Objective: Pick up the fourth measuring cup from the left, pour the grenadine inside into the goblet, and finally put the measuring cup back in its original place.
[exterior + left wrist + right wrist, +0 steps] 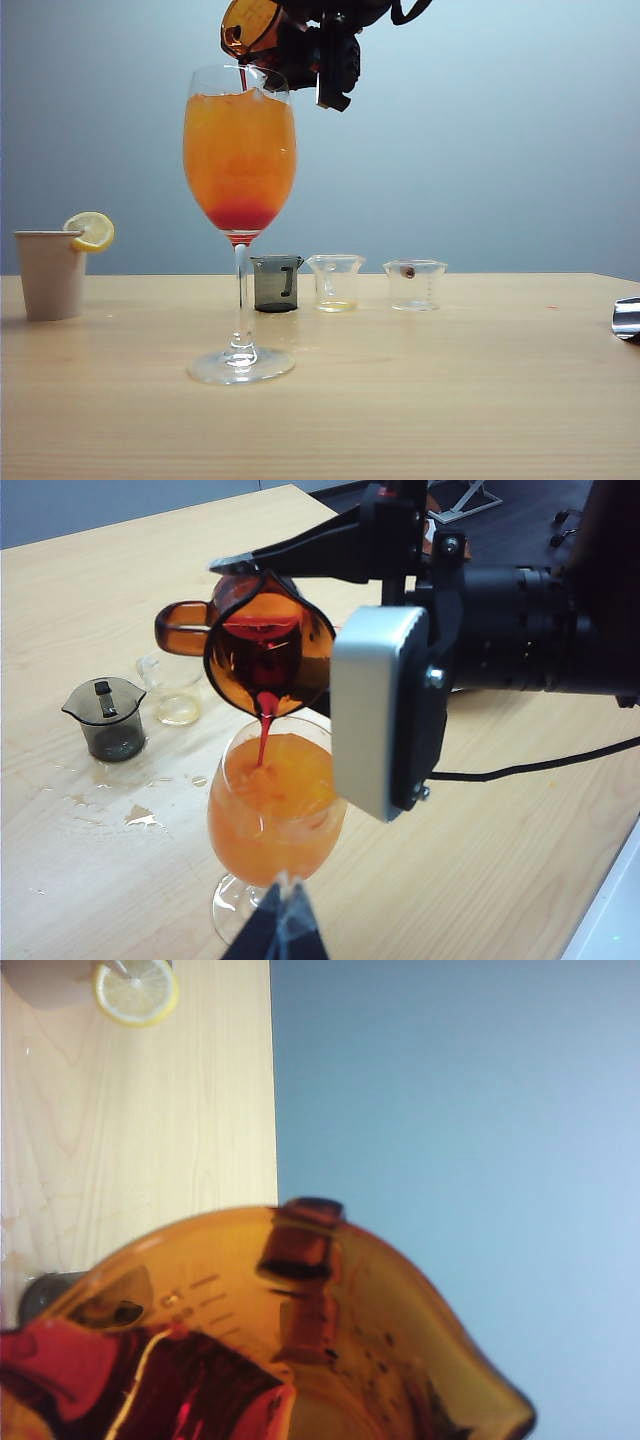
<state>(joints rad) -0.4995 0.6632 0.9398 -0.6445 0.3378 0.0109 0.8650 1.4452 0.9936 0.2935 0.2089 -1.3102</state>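
Above the goblet (240, 160), at the top edge of the exterior view, the right gripper (300, 45) is being cut off by the frame, so only its dark lower body and part of the tilted fourth measuring cup (248, 25) are showing. The left wrist view is giving the clearer look: the right gripper's (300, 620) black fingers are clamping the fourth measuring cup (268, 655) by its sides, holding it tipped with its mouth facing down toward the goblet (272, 805). A thin red stream of grenadine (265, 725) is running from the spout into the orange drink. In the exterior view the grenadine (240, 215) is gathering as a red layer at the bottom of the bowl under the orange liquid.

The right wrist view is filling up with the amber wall of the cup (300, 1340) at close range, its graduation marks blurred, with dark red liquid (150, 1390) pooling inside; the fingers themselves are not showing there.

The left gripper (282, 930) is appearing only as dark tips at the edge of its own view, just beside the goblet's stem; they are together.

On the table (450, 400) behind the goblet, a smoky grey cup (276, 283) and two clear cups (336, 282) (414, 284) are standing in a row, one holding a trace of yellowish liquid. A beige paper cup (50, 275) is carrying a lemon slice (92, 231) on its rim. Small wet spills (140, 815) are glistening near the grey cup.
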